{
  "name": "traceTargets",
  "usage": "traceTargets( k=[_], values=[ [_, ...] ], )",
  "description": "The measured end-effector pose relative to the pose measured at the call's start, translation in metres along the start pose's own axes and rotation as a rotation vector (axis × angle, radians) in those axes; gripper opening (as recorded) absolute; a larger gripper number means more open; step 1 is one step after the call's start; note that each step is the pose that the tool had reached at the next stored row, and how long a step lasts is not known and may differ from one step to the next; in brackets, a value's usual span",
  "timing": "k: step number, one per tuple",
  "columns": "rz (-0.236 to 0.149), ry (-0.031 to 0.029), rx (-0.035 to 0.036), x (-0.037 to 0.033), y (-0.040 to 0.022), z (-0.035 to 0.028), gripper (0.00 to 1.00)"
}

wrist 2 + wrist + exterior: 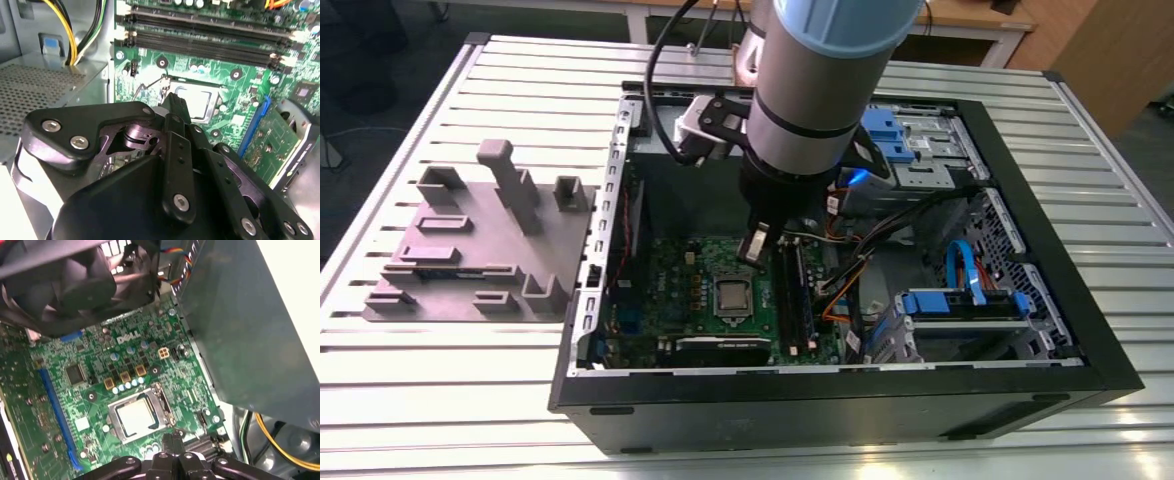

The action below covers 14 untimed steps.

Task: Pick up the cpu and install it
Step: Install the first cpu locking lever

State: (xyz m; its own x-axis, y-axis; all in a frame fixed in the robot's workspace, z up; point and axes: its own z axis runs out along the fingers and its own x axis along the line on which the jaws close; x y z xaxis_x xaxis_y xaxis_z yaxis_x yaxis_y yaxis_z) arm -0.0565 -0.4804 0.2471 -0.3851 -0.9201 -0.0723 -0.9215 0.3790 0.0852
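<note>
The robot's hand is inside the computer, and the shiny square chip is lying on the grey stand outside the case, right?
Not quite. The hand is inside the computer case, but the cpu sits in the socket frame on the green motherboard, as the first wrist view shows. In the exterior view the grey stand is outside the case.

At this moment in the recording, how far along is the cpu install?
Nearly done, apparently: the cpu already lies in its socket on the motherboard, inside the metal frame. The gripper hovers just beside the socket, fingertips together with nothing between them. Whether the frame is latched cannot be judged. In the exterior view the arm reaches down into the open case.
</note>
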Motion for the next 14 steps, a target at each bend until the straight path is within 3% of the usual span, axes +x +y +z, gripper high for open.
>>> traceTargets(
  k=[5,14],
  values=[
    [0.0,0.0001,-0.0001,-0.0032,-0.0059,-0.0003,0.1],
    [-0.001,0.0001,-0.0001,-0.014,-0.01,0.0003,0.1]
  ],
)
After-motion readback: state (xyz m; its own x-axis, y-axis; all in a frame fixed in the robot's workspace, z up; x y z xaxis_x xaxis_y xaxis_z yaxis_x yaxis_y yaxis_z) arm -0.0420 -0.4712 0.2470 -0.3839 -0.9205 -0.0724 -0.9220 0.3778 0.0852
